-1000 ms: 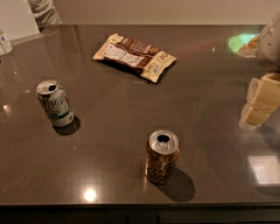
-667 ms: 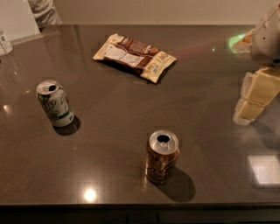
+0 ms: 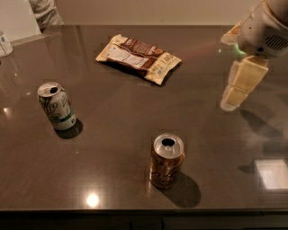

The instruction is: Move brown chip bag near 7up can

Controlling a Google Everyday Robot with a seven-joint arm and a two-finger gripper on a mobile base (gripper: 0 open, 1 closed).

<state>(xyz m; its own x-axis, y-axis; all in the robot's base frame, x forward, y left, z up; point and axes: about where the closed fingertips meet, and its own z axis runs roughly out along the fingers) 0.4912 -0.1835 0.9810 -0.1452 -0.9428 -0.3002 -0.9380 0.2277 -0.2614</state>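
The brown chip bag (image 3: 138,58) lies flat at the far middle of the dark table, cream edges, brown centre, white label panel. The 7up can (image 3: 56,106) stands upright at the left, white and green with an opened silver top. My gripper (image 3: 235,92) hangs at the right side, above the table, well to the right of the bag and far from the 7up can. It holds nothing that I can see.
A brown-gold can (image 3: 166,161) stands upright near the front middle. A white object (image 3: 4,43) sits at the far left edge. A person's clothing (image 3: 45,11) shows beyond the table's far left. The table's front edge (image 3: 144,211) runs along the bottom.
My gripper and arm have moved left and a little up into the view, toward the chip bag. The bag and both cans have not moved.
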